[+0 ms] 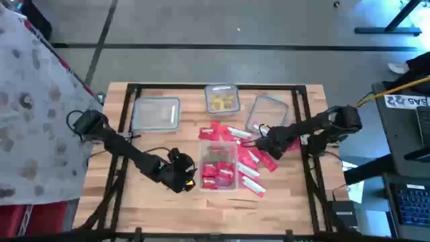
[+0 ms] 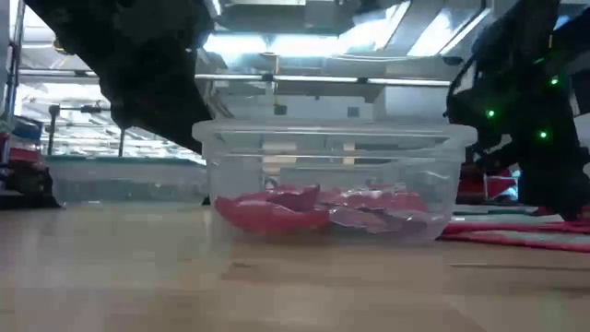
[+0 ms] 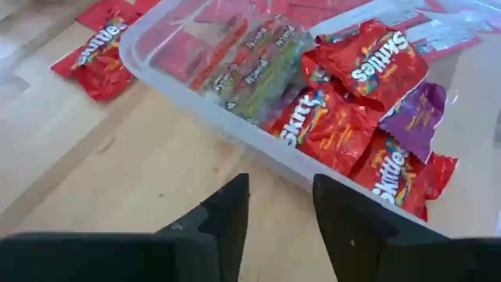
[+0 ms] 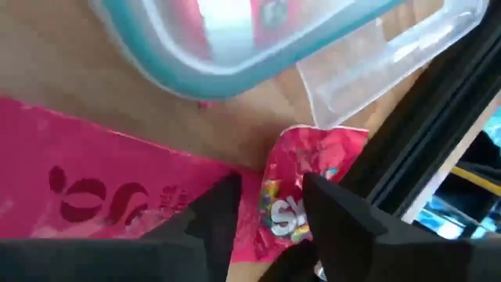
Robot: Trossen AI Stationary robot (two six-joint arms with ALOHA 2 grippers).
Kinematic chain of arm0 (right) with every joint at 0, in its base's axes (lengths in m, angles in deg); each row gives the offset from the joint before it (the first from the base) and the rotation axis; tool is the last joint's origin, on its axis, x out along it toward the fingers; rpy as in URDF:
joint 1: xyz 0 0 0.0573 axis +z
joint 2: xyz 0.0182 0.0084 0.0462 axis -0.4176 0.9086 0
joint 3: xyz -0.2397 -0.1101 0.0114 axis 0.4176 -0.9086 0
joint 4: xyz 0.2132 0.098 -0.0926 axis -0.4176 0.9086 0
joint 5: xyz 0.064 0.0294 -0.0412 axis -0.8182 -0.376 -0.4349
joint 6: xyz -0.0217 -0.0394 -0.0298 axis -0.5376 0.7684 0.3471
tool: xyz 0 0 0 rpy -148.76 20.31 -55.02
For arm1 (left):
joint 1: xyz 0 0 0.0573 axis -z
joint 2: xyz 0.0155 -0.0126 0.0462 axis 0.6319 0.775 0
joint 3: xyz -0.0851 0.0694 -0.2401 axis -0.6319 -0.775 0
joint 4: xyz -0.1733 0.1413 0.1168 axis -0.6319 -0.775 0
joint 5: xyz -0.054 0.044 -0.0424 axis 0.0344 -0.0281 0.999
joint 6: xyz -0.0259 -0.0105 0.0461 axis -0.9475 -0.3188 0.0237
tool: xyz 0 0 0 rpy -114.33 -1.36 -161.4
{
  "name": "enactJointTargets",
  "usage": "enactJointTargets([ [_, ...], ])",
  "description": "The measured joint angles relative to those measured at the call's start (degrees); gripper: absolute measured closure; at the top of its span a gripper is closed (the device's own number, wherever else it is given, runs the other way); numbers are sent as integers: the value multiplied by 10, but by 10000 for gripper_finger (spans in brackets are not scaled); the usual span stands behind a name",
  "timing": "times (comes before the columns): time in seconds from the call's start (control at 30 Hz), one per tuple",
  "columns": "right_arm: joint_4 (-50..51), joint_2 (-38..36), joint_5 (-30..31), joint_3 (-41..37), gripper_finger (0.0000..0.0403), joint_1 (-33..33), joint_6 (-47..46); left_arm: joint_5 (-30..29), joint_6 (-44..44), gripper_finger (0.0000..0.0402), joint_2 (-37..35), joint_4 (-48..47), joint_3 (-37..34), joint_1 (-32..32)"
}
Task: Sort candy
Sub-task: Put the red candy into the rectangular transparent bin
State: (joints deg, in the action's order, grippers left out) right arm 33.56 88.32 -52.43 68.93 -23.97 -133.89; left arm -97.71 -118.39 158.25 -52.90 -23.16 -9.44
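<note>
We read "Skittles" on red packs (image 3: 368,70) in clear tub (image 3: 156,66); left pincer (image 3: 280,207) spread, empty; right pincer (image 4: 270,205) spread over a pack.

Near worktop (image 1: 134,208): bare wood, open passage.
Centre: candy-filled tub (image 1: 219,166) blocks.
Far edge: two tubs (image 1: 156,113) and a loose lid in a row.

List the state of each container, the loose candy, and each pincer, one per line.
Center tub: open, holding red Skittles packets.
Yellow-candy tub: open, partly filled.
Left tub: lid on.
Right lid: loose on table.
Loose packets: flat on table.
Left pincer: open, empty.
Right pincer: around a Skittles packet.
</note>
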Motion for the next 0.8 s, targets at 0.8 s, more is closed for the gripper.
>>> enactJointTargets([
  [0.8, -63, -52, 67, 324, 402, 221, 32, 0, 9, 273, 0, -5, 0, 10],
])
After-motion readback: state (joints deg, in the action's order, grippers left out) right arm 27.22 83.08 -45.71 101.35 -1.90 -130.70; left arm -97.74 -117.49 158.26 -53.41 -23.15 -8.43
